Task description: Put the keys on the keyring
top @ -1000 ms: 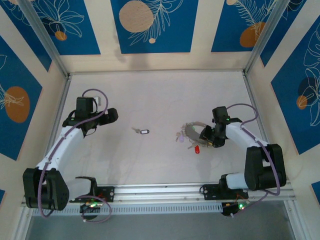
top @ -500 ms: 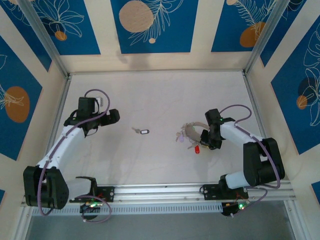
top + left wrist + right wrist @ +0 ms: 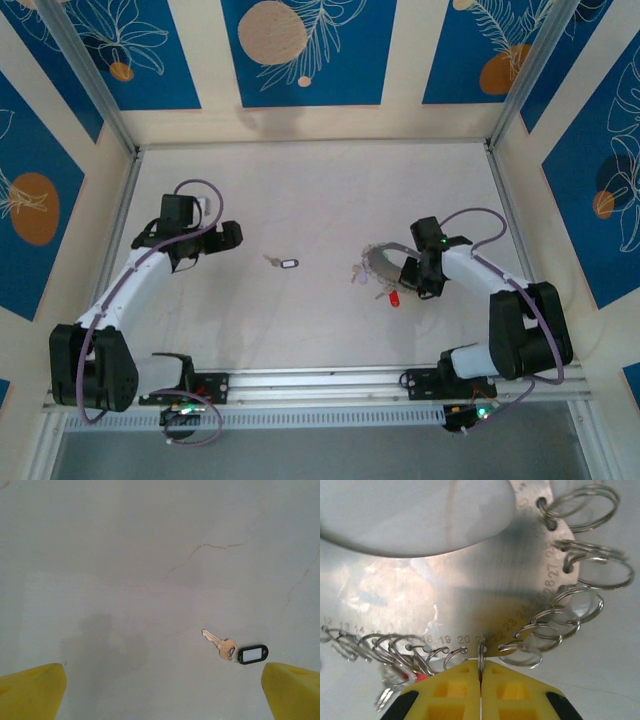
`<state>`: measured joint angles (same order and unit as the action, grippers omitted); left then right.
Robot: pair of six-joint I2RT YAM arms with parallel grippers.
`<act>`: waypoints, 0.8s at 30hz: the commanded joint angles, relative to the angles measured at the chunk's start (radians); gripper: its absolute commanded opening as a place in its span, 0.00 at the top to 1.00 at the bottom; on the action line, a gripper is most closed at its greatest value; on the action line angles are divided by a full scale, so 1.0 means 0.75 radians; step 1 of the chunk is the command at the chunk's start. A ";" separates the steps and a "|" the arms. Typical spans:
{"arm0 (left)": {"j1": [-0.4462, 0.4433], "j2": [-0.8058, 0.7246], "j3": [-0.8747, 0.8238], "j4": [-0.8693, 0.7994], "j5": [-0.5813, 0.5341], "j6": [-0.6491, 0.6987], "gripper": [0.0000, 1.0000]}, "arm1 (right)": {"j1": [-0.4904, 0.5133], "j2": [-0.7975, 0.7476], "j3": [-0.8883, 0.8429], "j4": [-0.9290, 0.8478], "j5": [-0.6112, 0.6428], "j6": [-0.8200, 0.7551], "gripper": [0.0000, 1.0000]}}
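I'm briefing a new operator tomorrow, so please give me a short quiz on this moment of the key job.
1. True or false: the right gripper is shut on a small ring that hangs from the keyring.
2. What colour is the tag on the lone key seen from the left wrist? A red, B black, C green.
3. Fill in: the left gripper hangs above the table with its jaws ___.
Key: 1 true; 2 B; 3 open.
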<state>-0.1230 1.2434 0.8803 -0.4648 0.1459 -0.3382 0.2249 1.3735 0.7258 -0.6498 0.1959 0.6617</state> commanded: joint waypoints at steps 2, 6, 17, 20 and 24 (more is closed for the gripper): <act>-0.016 0.015 0.051 -0.029 0.037 0.017 0.00 | 0.048 -0.025 -0.015 0.102 -0.131 0.005 0.92; -0.016 0.025 0.056 -0.035 0.048 0.017 0.00 | 0.117 0.027 0.011 0.154 -0.145 0.050 0.91; -0.031 0.052 0.060 -0.049 0.047 0.032 0.00 | 0.111 0.055 0.064 0.086 -0.173 -0.023 0.58; -0.035 0.059 0.062 -0.051 0.051 0.034 0.00 | 0.025 -0.052 0.012 0.067 -0.204 -0.057 0.58; -0.040 0.071 0.064 -0.052 0.053 0.035 0.00 | -0.140 -0.196 -0.064 0.065 -0.259 -0.088 0.54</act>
<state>-0.1425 1.2873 0.8951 -0.4877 0.1658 -0.3309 0.1833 1.2892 0.7158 -0.5632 0.0536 0.6300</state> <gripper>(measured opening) 0.998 0.452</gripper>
